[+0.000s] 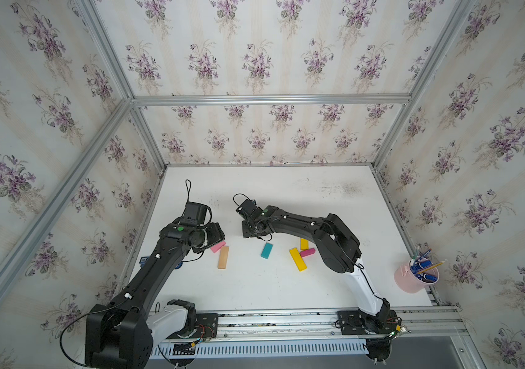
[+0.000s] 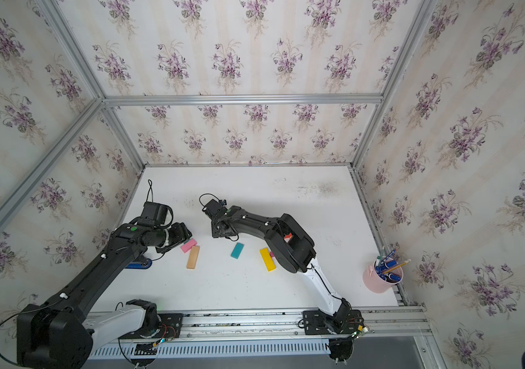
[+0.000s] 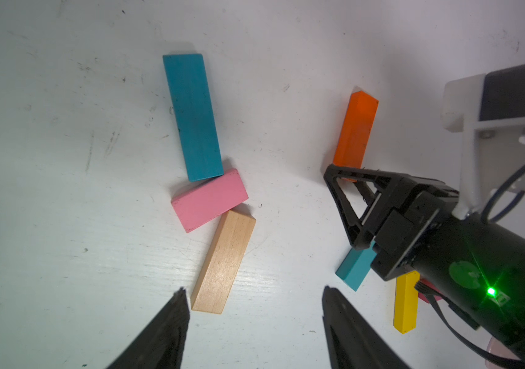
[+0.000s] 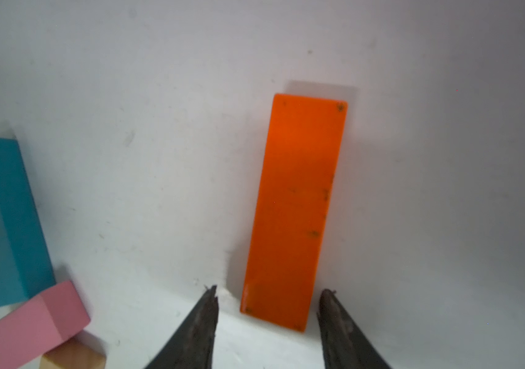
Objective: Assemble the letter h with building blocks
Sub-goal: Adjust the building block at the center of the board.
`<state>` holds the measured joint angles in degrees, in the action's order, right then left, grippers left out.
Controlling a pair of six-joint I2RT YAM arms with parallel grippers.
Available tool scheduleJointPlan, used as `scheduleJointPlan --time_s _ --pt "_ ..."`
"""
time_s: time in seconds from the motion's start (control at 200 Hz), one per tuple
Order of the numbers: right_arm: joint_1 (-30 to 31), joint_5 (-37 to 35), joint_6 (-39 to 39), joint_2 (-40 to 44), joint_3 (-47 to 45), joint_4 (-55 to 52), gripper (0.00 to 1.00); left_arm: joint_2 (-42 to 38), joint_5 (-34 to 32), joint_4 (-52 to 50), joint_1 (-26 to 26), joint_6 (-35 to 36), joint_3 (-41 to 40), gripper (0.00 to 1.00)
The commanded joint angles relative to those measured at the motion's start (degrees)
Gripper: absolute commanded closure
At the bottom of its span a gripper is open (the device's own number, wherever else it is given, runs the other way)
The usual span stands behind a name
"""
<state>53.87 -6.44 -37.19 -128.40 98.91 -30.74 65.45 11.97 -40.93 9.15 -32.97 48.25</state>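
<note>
- In a top view, spare bars, among them a yellow bar (image 1: 297, 259), lie scattered on the tabletop (image 1: 254, 287); the h looks barely begun.
- Left wrist: the left tool (image 3: 256, 292) gapes empty beside the wood bar (image 3: 223, 262), which touches the pink bar (image 3: 210, 199).
- Right wrist: the right tool (image 4: 269, 292) stands open astride one end of the orange bar (image 4: 296, 204), not touching it. The bar lies flat, apart from the teal bar (image 4: 2, 220). Setting this stroke seems the step in hand; next, lift clear without nudging it.

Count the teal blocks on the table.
2. The long teal block touches the pink block end-on; the other teal block lies apart, between the wood block and the long yellow block. Others may lie hidden.
</note>
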Motion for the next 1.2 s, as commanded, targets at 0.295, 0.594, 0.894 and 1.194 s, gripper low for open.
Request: scheduleJointPlan --time_s 0.295,0.594,0.894,1.194 --pt "-0.2 4.3 18.7 20.4 -19.3 6.0 0.15 -4.0 -0.8 -2.7 -0.1 0.2 2.6 0.27" --pt "-0.3 9.9 22.2 20.8 -30.0 11.7 0.14 -4.1 0.3 -2.9 -0.2 -0.4 2.0 0.27" --pt "0.0 14.0 23.8 18.7 -31.2 15.3 0.15 -4.0 0.2 -3.3 -0.2 -0.7 1.9 0.27" --pt "2.1 15.0 20.6 22.3 -37.5 17.1 0.17 -3.0 -0.2 -3.2 -0.2 -1.0 1.4 0.28"
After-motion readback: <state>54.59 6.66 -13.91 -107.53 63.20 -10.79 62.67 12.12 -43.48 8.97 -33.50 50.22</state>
